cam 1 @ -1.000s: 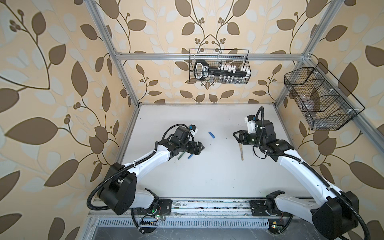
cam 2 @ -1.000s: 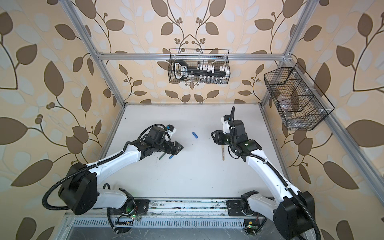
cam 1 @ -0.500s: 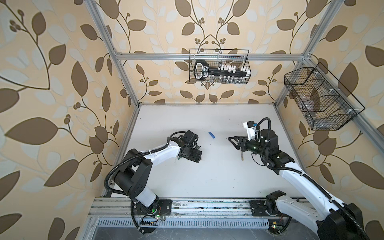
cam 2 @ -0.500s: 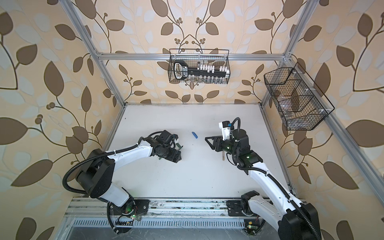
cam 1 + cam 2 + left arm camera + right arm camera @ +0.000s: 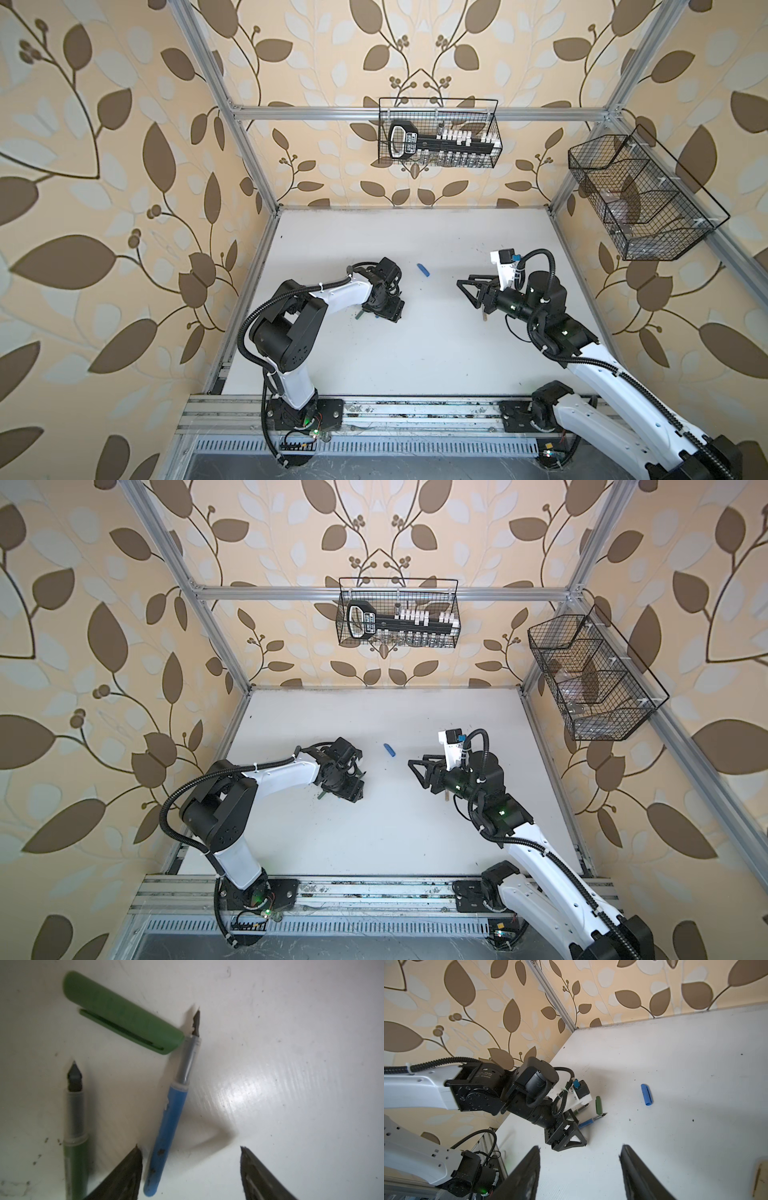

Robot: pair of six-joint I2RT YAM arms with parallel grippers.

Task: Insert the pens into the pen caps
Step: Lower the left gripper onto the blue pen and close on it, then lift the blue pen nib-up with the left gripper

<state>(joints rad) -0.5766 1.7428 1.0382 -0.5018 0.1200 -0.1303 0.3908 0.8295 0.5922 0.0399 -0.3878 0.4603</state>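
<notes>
- Since a second ago, the left arm has folded its elbow upward. It has tipped the left gripper nose-down over the pens, toward 9 o'clock from the middle of the table.
- Over the same second, the right arm has kept the right gripper pointing sideways, toward 9 o'clock, and its jaws have opened wider.
- Left gripper: jaws apart, clamped on nothing. The blue pen lies flat on the table between them, just beside one finger, with its dark nib pointing away from the gripper.
- This looks like the set-up for picking up the blue pen. Closing here would likely catch the barrel near its tail end.
- The green pen lies uncapped just outside the jaws.
- The green cap lies near the nibs, and its open end seems to touch the blue pen's clear neck. Lifting that pen may nudge the cap.
- The blue cap has not shifted. It lies alone at 1 o'clock from the left gripper in both top views, well apart from it.
- Right gripper: jaws apart and empty, above the table. The tan pen shows partly beneath that arm, at 5 o'clock from the gripper.
- No pen is capped yet. No pink pen or cap is in view.
- Writing: a black key-shaped tool in the wire basket, on the back wall at 12 o'clock, carries a pale label too small to read. The pens and caps show no legible print.
</notes>
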